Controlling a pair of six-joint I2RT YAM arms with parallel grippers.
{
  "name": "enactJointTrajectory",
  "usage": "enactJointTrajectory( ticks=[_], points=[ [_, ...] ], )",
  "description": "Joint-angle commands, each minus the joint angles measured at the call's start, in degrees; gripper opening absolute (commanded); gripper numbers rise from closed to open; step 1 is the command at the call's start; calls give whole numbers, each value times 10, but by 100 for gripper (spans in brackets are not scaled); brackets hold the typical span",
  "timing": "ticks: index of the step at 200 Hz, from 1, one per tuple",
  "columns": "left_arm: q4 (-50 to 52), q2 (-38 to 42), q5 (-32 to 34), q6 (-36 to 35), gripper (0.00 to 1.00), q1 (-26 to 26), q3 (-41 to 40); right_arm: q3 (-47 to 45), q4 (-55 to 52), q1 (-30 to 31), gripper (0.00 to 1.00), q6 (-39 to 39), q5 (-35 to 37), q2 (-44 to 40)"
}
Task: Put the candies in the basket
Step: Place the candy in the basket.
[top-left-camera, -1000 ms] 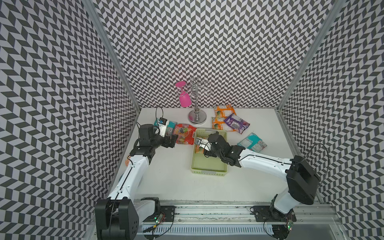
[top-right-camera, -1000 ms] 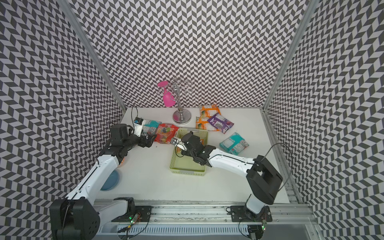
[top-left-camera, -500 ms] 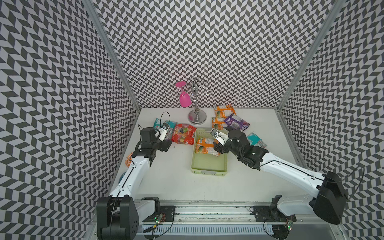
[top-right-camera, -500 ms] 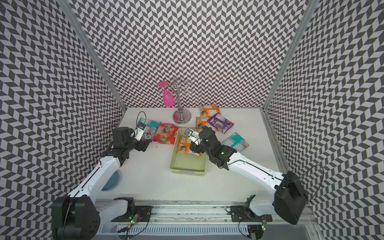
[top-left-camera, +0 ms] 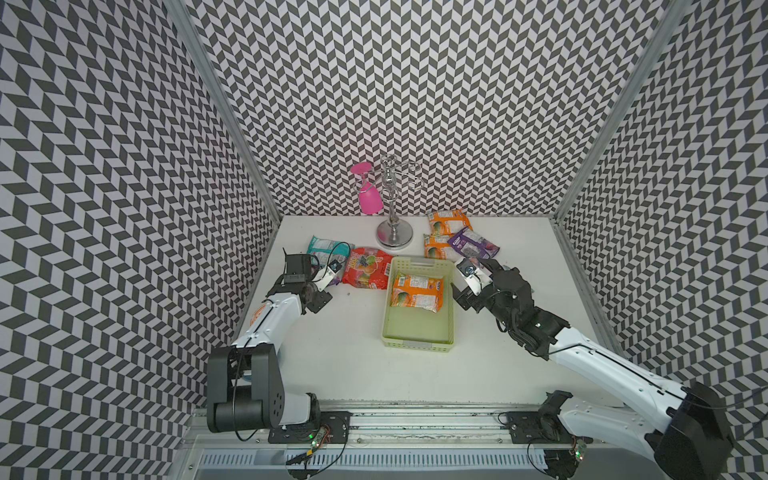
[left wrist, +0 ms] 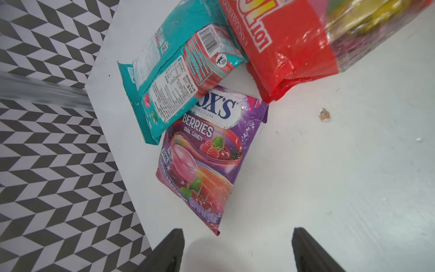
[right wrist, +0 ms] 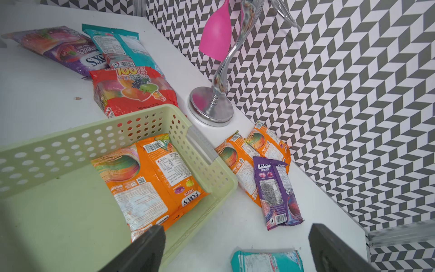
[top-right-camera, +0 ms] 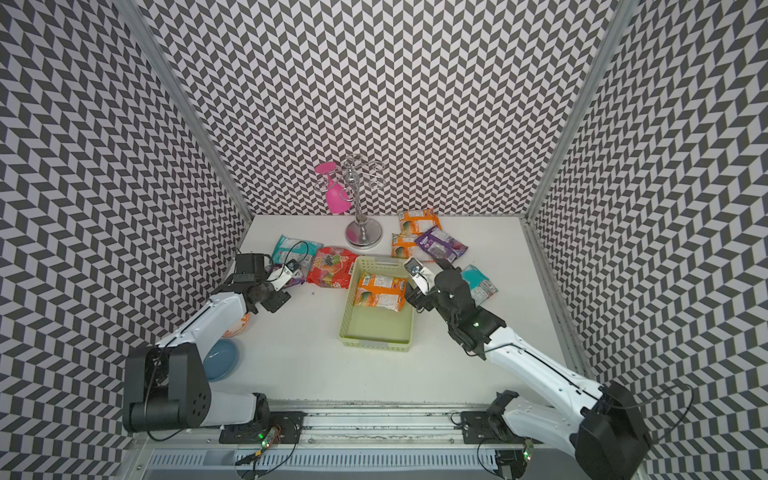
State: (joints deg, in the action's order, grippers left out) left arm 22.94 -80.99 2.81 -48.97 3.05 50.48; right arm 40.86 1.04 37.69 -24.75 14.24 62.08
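My right claw (right wrist: 236, 228) is spread and empty, hanging just outside the basket (top-left-camera: 417, 344) by its right wall. A second ago it was over the basket with the orange packet (top-left-camera: 417, 292). That packet now lies flat inside, in the far half, let go, and the claw has pulled out sideways, so I judge one candy delivered. My left claw (left wrist: 237, 232) is spread too, pinching nothing, low over the desk (left wrist: 329, 176). It has shifted slightly off the red bag (left wrist: 289, 47) and now faces the berries packet (left wrist: 204, 160), whose near corner sits just ahead of the gap, not yet between the jaws. A teal packet (left wrist: 169, 77) overlaps the far end of the berries packet, and the red bag is just beside both, so a pull may drag the neighbours. All three lie on the desk left of the basket. The orange pair (top-left-camera: 446, 220) lies at the far side beyond the basket with a purple packet (top-left-camera: 473, 246) across it. A second teal packet (top-right-camera: 482, 284) lies right by my right claw, partly hidden under the arm. That leaves seven still out and most of the task open. The likely next picks are berries for the left claw and the second teal packet for the right.
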Motion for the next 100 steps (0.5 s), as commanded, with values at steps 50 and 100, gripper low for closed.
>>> enactJointTrajectory(
  ticks=[50,100],
  points=[
    [5,-45,22,-6,76,-1,34,-94,151,-3,99,28,73,-90],
    [-13,-91,43,-10,73,-6,52,-149,195,-3,99,25,78,-135]
  ],
)
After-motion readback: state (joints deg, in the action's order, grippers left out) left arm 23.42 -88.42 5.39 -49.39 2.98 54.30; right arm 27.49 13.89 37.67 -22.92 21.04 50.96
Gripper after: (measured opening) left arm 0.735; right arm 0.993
